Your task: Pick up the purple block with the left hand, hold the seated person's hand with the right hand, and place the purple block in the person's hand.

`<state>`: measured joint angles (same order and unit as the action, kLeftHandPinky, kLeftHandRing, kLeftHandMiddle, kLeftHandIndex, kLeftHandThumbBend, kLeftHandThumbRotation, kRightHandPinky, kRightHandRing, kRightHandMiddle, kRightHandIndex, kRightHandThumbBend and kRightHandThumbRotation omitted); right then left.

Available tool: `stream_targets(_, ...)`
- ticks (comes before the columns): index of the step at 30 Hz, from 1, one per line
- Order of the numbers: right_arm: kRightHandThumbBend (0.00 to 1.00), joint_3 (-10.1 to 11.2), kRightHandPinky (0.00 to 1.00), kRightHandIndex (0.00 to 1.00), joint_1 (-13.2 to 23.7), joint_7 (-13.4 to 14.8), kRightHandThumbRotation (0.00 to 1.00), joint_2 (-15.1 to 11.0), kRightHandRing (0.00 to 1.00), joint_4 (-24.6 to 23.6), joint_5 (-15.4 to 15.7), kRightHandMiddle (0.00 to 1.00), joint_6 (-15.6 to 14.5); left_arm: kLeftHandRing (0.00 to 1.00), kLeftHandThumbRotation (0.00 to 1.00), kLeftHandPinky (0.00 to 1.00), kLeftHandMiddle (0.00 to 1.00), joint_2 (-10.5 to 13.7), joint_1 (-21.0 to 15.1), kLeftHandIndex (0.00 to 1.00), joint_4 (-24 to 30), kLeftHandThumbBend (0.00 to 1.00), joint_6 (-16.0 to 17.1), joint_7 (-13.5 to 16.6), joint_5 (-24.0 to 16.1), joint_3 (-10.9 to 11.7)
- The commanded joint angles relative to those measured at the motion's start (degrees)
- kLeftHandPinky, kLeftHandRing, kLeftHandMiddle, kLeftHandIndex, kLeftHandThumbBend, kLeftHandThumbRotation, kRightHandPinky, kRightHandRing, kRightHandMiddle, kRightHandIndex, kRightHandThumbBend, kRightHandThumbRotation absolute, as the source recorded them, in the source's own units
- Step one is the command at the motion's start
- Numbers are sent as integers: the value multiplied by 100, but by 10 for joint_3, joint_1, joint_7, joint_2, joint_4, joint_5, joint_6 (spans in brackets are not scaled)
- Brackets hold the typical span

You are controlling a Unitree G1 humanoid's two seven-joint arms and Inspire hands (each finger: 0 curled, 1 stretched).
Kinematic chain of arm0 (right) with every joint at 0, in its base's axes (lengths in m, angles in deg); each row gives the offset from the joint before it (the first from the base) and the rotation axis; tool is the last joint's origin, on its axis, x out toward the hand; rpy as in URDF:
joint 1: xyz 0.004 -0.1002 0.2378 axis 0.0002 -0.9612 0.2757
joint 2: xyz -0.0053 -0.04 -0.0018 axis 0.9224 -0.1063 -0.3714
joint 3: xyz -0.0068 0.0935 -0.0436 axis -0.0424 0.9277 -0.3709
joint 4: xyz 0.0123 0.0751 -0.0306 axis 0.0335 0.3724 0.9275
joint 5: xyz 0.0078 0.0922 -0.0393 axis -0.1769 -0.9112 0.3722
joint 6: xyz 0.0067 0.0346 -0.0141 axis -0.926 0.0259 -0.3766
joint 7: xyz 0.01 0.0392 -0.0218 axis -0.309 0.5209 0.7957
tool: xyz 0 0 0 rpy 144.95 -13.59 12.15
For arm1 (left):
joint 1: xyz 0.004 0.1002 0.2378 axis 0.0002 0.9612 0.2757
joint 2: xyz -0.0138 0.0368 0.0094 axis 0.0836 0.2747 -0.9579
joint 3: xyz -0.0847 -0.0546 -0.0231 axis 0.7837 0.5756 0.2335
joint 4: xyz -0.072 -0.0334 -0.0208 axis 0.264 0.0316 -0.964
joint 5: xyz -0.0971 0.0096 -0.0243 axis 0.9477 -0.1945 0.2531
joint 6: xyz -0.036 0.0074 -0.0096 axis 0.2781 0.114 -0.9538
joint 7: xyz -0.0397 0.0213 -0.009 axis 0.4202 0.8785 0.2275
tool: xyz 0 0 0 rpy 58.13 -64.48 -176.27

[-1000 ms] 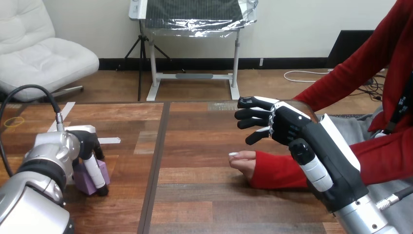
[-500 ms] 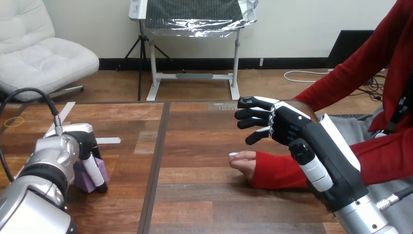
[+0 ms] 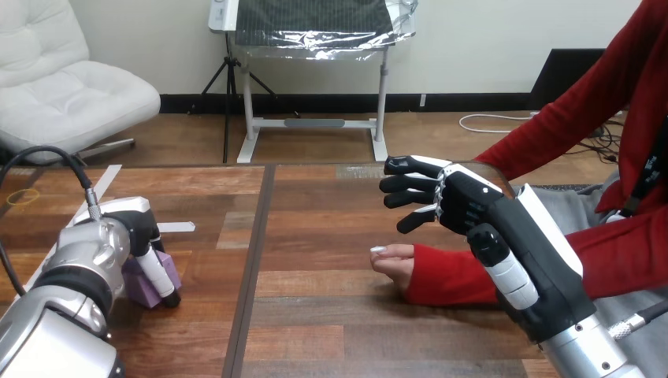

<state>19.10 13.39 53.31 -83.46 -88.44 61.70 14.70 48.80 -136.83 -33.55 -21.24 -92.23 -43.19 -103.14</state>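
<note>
The purple block (image 3: 139, 287) is partly hidden by the left robot hand (image 3: 140, 227); the person's hand (image 3: 394, 259) is mostly covered by a sleeve (image 3: 457, 276).

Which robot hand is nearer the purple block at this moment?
Left. The left hand is right over the purple block, touching it, at the view's left; the right hand hangs open far across to the right, above the person's hand.

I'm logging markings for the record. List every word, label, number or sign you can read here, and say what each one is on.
No text can be read.
The purple block, the left hand, the right hand, the person's hand and the table show no legible word, number or sign.
The white strip on the table looks blank.
</note>
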Motion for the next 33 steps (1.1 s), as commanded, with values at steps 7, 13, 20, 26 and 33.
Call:
stream_targets(7, 100, 10, 60, 79, 14, 6, 100, 3, 73, -30, -5, 76, 12, 36, 0, 27, 46, 1, -22, 48, 7, 73, -6, 24, 9, 14)
stream_targets(13, 100, 9, 60, 79, 14, 6, 100, 5, 73, -28, -7, 76, 14, 34, 0, 26, 45, 0, -21, 47, 7, 75, -10, 30, 15, 19)
stream_targets(20, 100, 10, 60, 79, 17, 5, 100, 4, 73, -21, -5, 76, 19, 36, 0, 27, 46, 1, -21, 47, 9, 76, -9, 33, 16, 22)
stream_targets(26, 100, 11, 60, 79, 19, 4, 100, 1, 73, -18, -3, 76, 19, 37, 0, 29, 46, 3, -23, 46, 14, 77, -8, 40, 23, 30)
stream_targets(33, 100, 12, 61, 79, 20, 6, 100, 1, 74, -14, 0, 76, 19, 41, 0, 33, 48, 5, -23, 47, 21, 77, -3, 50, 39, 46)
